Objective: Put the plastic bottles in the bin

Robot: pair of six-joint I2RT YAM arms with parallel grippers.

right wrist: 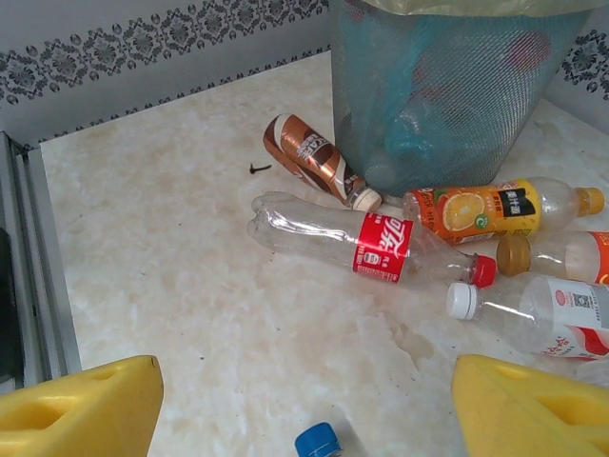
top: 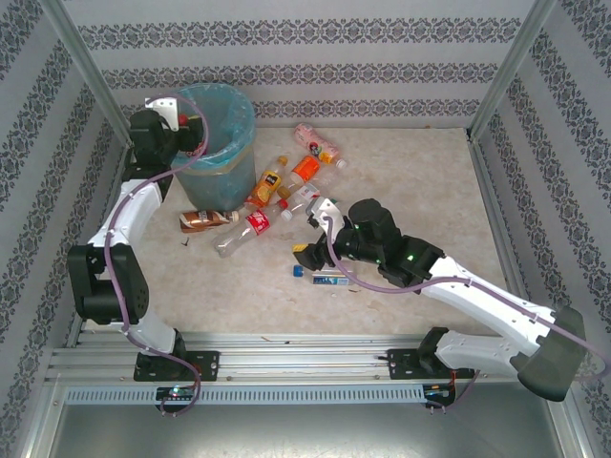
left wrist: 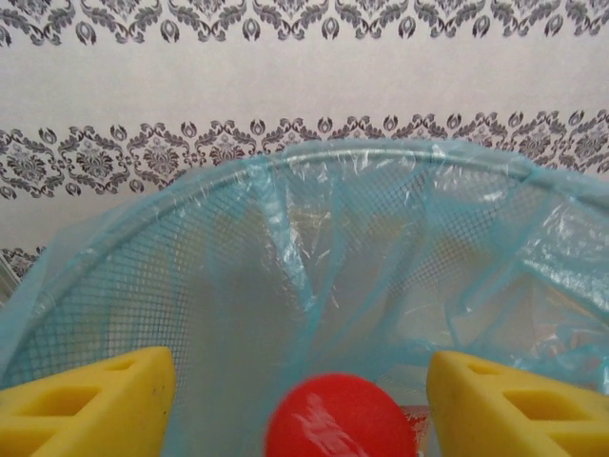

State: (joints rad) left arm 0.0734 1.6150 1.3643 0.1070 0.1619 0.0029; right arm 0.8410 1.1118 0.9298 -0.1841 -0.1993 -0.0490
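Left tool, released, hangs above the bin; a red cap, cut off below, shows between its jaws. Right tool, released, has bottles lying just ahead.

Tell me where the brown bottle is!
In the top view the brown-labelled plastic bottle lies on its side, on the left, at the foot of the round blue-bagged bin, beside the clear red-labelled bottle.
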